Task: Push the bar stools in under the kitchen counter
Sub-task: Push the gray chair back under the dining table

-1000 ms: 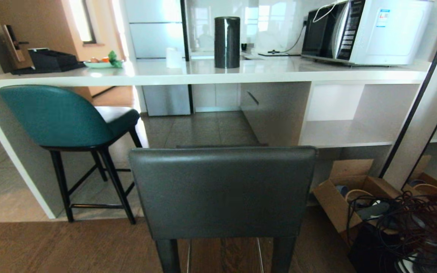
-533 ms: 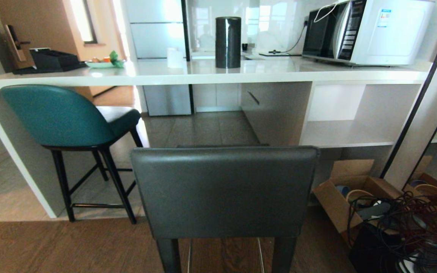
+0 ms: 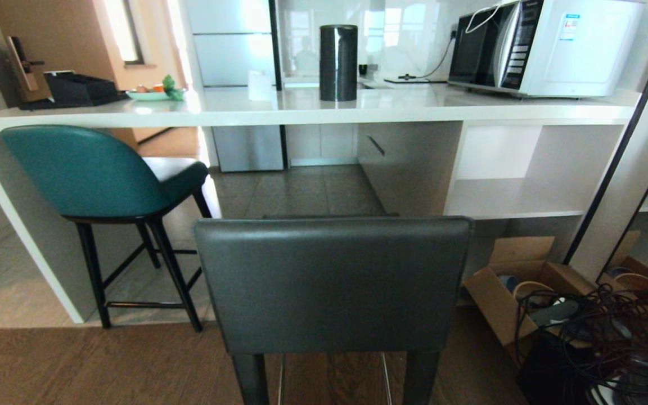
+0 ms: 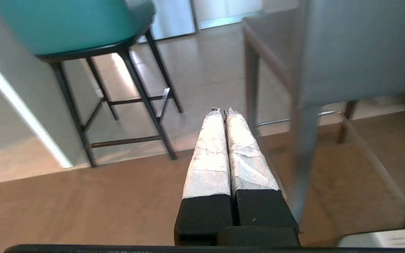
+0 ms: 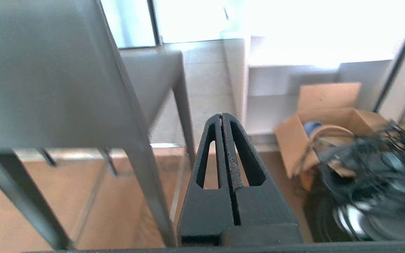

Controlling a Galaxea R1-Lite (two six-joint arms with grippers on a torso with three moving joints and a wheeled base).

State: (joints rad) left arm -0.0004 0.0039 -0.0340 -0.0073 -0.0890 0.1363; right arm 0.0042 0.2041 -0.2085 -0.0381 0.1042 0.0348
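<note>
The dark grey bar stool (image 3: 332,281) stands right in front of me with its rectangular back towards me, out from the white kitchen counter (image 3: 301,109). The teal bar stool (image 3: 85,171) stands to the left, its seat partly under the counter beside the white side panel. Neither arm shows in the head view. My left gripper (image 4: 223,111) is shut and empty, low over the wood floor between the teal stool (image 4: 76,28) and the grey stool's legs (image 4: 302,140). My right gripper (image 5: 221,115) is shut and empty, low beside the grey stool (image 5: 47,77).
An open cardboard box (image 3: 518,284) and a tangle of black cables (image 3: 611,332) lie on the floor at the right. A microwave (image 3: 538,48), a black cylinder (image 3: 337,62) and a black tray (image 3: 76,90) stand on the counter. Open white shelves (image 3: 515,197) sit under its right end.
The head view has shifted very slightly; both stools stand where they were.
</note>
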